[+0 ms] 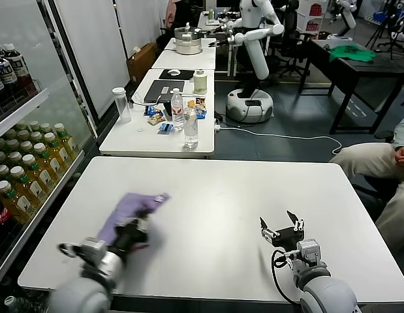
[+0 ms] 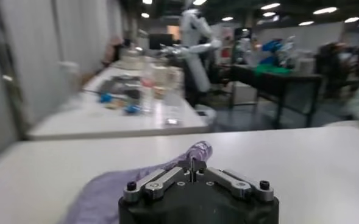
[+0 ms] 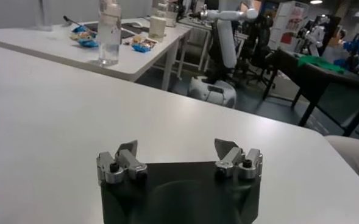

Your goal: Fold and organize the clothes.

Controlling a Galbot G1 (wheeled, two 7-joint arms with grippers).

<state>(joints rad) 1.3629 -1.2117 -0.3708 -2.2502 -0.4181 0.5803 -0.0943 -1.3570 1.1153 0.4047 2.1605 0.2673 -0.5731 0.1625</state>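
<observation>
One of the clothes, a lavender T-shirt point(image 1: 128, 210), lies bunched on the left part of the white table point(image 1: 221, 189). My left gripper point(image 1: 139, 227) sits at its far right end, shut on a fold of the fabric. In the left wrist view the purple shirt point(image 2: 103, 190) spreads under and ahead of the closed gripper point(image 2: 192, 163), with a rolled tip just past the fingers. My right gripper point(image 1: 278, 222) rests near the table's front right, open and holding nothing; in the right wrist view it point(image 3: 176, 146) shows only bare tabletop between its fingers.
A second table point(image 1: 133, 140) behind carries water bottles, snacks and a laptop. A drinks shelf point(image 1: 19, 169) stands along the left. A seated person point(image 1: 378, 163) is at the right edge. A white robot point(image 1: 254, 59) stands farther back.
</observation>
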